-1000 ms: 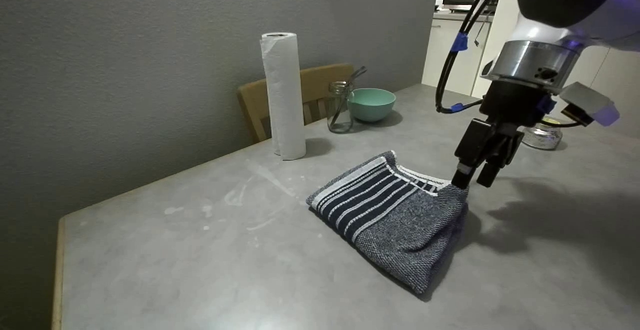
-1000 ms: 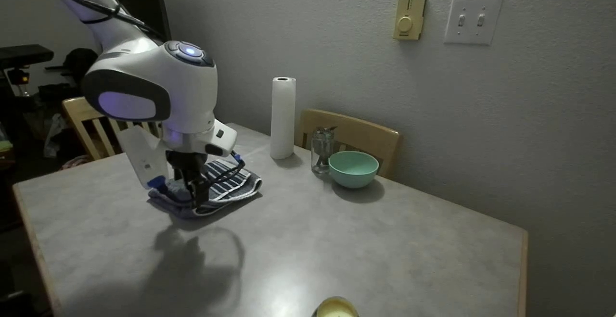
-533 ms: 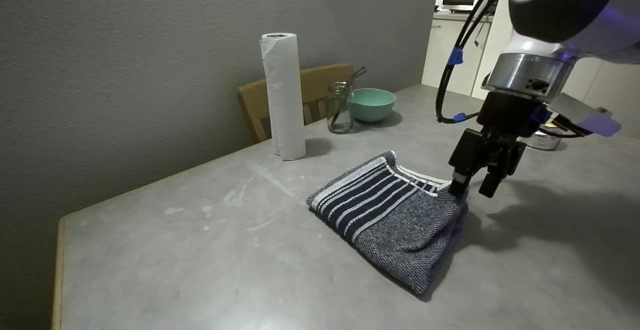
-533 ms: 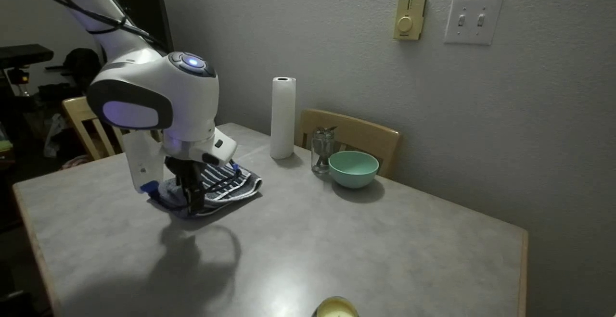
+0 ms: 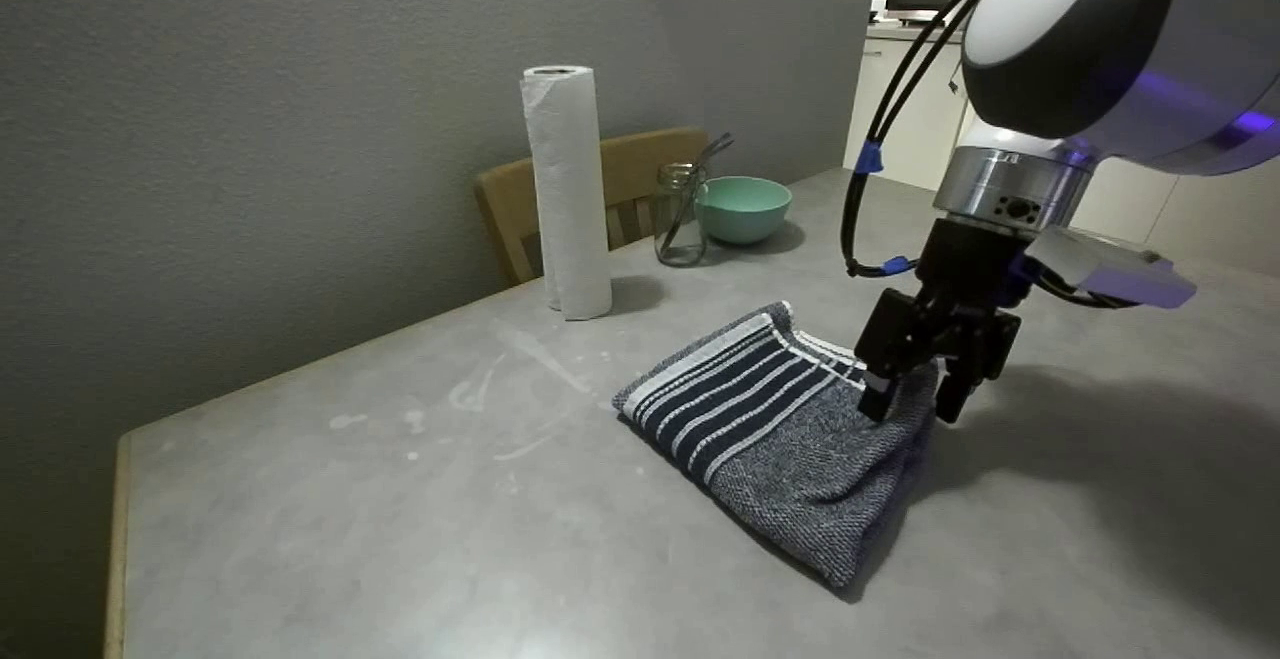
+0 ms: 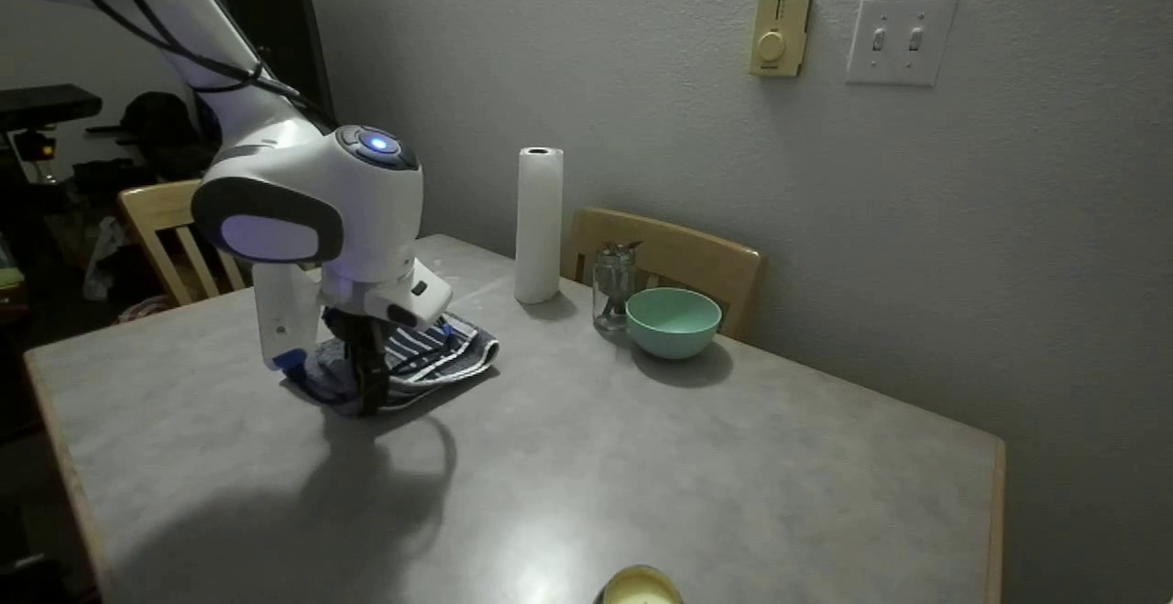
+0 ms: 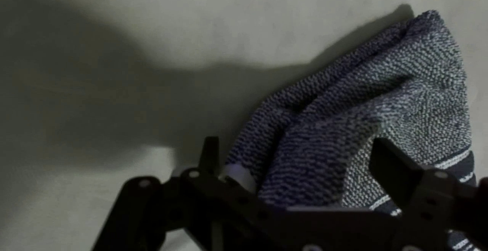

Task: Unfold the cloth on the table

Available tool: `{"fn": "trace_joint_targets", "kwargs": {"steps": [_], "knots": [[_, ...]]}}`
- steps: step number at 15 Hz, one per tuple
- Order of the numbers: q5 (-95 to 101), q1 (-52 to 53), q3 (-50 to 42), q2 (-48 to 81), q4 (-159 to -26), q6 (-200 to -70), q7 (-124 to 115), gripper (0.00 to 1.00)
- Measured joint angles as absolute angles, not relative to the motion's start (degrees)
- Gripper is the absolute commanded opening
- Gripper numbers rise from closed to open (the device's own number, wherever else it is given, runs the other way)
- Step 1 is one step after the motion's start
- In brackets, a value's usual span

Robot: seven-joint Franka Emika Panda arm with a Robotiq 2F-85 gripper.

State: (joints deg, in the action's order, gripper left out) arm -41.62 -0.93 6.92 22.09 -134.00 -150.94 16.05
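Observation:
The cloth [image 5: 800, 439], a dark grey-blue towel with white and dark stripes, lies folded in a bundle on the grey table [image 5: 350, 539]. It also shows in an exterior view [image 6: 444, 356], partly hidden by the arm, and in the wrist view [image 7: 427, 87]. My gripper [image 5: 912, 411] is open, low over the cloth's raised near corner. In the wrist view the fingers [image 7: 295, 155] stand apart, one past the cloth's outer edge and one over its top face, with a fold of cloth between them. I cannot tell whether either finger touches the cloth.
A white paper-towel roll [image 5: 567, 199] stands near the wall-side table edge. Beside it are a glass jar with utensils [image 5: 680, 229] and a green bowl [image 5: 742, 209]. A yellow-topped container [image 6: 641, 587] sits at the table's near side. Wooden chairs [image 6: 674, 242] stand at the edges.
My gripper has moved down and over the cloth's corner, so a fingertip that was at the edge is now further over the cloth. The fingers are as far apart as before. The cloth has not visibly moved.

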Motion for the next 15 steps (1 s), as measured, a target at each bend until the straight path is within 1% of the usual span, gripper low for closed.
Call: {"fn": "trace_joint_targets", "kwargs": {"steps": [7, 15], "knots": [[-40.86, -0.92, 7.75, 22.09, -133.98, -150.87, 15.98, 1.0], [-22.8, 2.2, 6.0, 20.56, -134.32, -147.65, -3.32, 1.0]]}}
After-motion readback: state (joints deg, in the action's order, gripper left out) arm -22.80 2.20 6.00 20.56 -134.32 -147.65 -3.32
